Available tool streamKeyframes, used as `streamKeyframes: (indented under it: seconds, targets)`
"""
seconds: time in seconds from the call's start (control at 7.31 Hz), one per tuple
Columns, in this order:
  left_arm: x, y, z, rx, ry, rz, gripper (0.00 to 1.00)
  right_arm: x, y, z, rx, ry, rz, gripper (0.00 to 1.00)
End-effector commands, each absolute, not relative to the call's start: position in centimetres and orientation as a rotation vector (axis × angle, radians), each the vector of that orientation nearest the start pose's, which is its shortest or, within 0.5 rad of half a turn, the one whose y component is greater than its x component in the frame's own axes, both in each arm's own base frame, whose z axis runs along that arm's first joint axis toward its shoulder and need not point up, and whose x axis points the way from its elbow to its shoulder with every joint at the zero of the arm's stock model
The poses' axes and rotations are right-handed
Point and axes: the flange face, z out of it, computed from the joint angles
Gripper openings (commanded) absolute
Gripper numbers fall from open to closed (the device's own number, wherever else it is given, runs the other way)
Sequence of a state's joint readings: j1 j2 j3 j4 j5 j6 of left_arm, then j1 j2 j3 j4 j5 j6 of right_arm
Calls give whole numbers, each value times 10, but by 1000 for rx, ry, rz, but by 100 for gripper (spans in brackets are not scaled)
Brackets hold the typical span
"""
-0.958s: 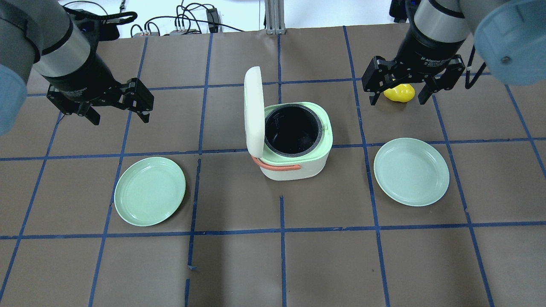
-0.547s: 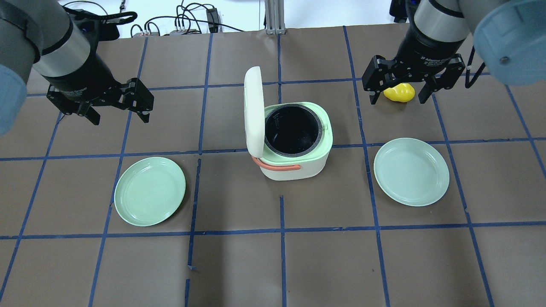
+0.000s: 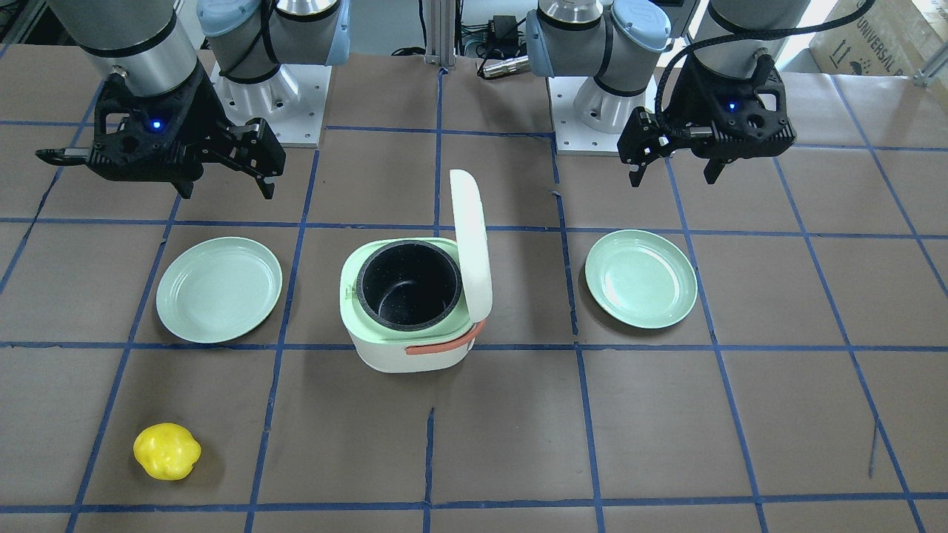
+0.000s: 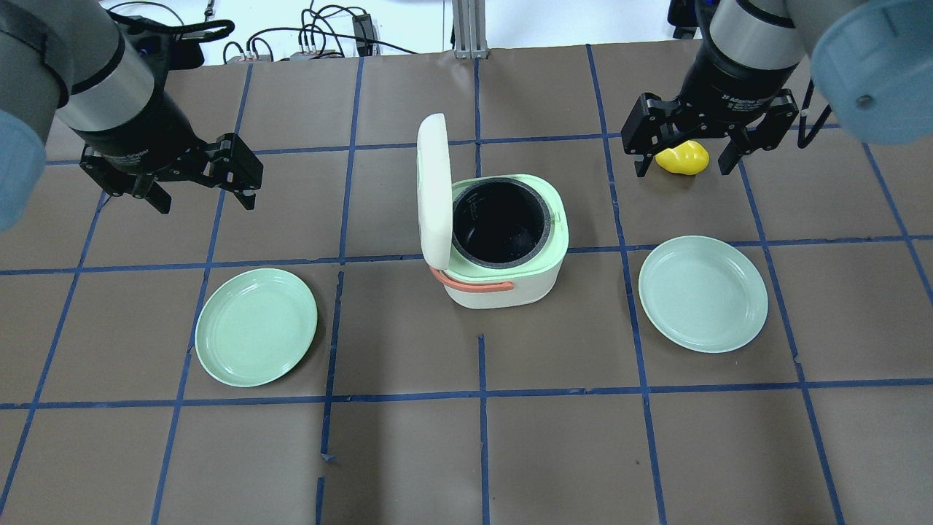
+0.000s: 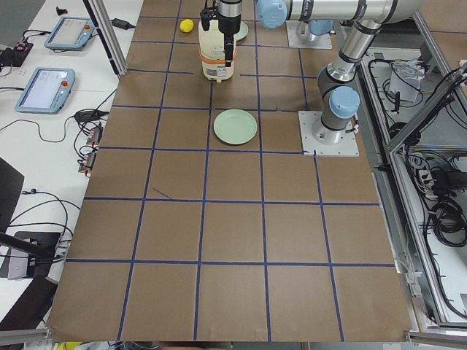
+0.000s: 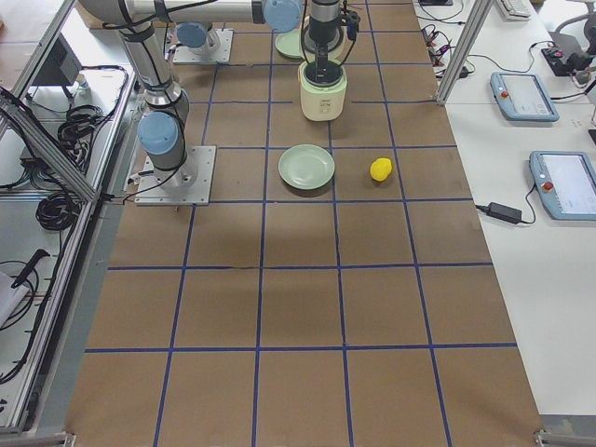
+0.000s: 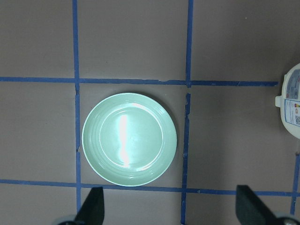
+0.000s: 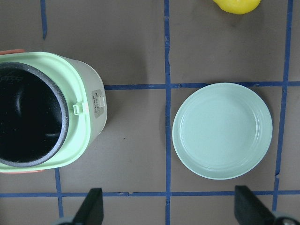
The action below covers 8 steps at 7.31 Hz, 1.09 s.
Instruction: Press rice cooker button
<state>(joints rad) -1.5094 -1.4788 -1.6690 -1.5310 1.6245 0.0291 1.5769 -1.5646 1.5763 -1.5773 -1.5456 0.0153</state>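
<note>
The white rice cooker stands mid-table with its lid open and upright, showing the pale green rim, black pot and orange handle. It also shows in the front view and the right wrist view, where a small latch tab and a label panel sit on its side. My left gripper is open and empty, hovering to the left of the cooker above the table. My right gripper is open and empty, hovering to the cooker's far right, above the table.
A green plate lies left of the cooker and another green plate lies to its right. The yellow object lies on the table beyond the right plate. Blue tape lines grid the brown tabletop.
My right gripper has shifted very slightly to the right and away. The left gripper, cooker and plates have not moved.
</note>
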Motion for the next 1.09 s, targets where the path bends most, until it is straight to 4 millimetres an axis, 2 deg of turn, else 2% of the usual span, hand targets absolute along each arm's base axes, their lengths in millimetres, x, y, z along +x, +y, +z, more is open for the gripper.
streamKeyframes:
  seconds: [0.0,0.27,0.55,0.68,0.96]
  targets:
    - [-100,-463,487,-51,3086,-46,100,139,-494,484,-12,3119,-2,97]
    - [-100,-463,487,-51,3086,-46,100,139,-494,484,-112,3112,-4,95]
    - [-100,-463,487,-51,3086,-46,100,139,-495,484,-22,3112,-7,96]
    - [-100,-463,487,-51,3086,-48,100,139,-495,484,106,3110,-5,96]
    - [-100,-463,487,-51,3086,-48,100,139,-495,484,124,3113,-5,96]
